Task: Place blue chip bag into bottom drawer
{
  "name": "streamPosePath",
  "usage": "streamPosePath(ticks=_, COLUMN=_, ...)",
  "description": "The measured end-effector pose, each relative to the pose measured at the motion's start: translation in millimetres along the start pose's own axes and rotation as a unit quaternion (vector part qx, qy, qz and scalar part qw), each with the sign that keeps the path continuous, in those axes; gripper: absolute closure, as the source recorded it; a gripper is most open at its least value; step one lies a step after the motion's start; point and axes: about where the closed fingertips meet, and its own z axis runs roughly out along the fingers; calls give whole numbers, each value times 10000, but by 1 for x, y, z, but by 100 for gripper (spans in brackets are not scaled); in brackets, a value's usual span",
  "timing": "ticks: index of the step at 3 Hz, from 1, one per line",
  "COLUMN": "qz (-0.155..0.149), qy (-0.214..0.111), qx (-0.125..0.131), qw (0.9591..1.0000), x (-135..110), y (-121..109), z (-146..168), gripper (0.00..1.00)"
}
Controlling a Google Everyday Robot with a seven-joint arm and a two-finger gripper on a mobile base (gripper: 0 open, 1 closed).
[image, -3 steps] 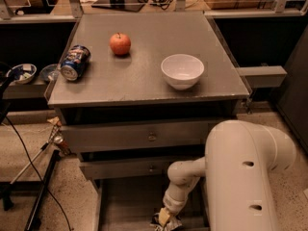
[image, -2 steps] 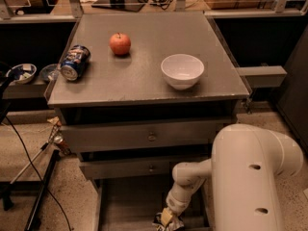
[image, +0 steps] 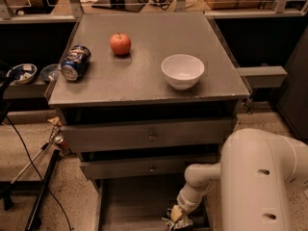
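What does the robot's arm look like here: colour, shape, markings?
The arm is glossy white: a bulky rounded shell with small dark oval slots, narrowing to a segmented white wrist. The gripper, low over the bottom drawer, looks yellowish-tan.

The cabinet top is showing a smooth, matt grey face, while the bowl and the apple are shining glossy and the soda can is glinting like metal. The gripper is hanging low over the matt grey bottom drawer on a smooth, white, plastic-looking arm, with the crinkly foil chip bag at it.
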Motion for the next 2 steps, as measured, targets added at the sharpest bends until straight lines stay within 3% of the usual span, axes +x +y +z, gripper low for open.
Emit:
streamPosePath(ticks=1, qz=0, qy=-1, qx=-1, qw=10000, x=0, y=0, z=0, gripper=100)
streamPosePath(ticks=2, qz=55, qy=-221, qx=-199, qw=9995, x=-11, y=-6, z=9, gripper=100)
